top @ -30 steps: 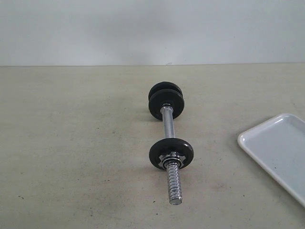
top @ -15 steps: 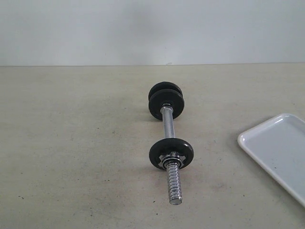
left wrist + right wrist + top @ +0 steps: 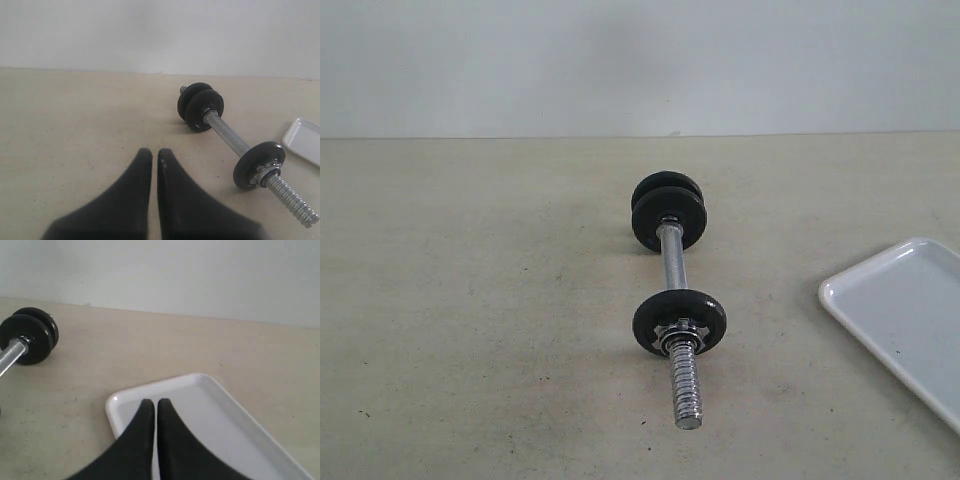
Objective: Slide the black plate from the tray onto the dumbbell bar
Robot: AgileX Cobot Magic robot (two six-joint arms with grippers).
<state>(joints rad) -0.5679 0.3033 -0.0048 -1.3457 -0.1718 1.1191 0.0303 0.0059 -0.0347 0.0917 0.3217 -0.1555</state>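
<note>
The dumbbell bar (image 3: 671,262) lies on the table, its threaded end pointing toward the front. Two black discs (image 3: 668,218) sit together at its far end, and one disc (image 3: 679,322) sits behind a chrome nut near the front. The white tray (image 3: 905,310) lies at the right, and its visible part is bare. No loose black plate shows; whether one of the discs on the bar is that plate cannot be told. My left gripper (image 3: 152,152) is shut, empty, above bare table beside the bar (image 3: 227,137). My right gripper (image 3: 152,402) is shut, empty, over the tray (image 3: 225,410).
A plain pale wall stands behind the beige table. The tray runs off the right edge of the exterior view. Neither arm appears in the exterior view.
</note>
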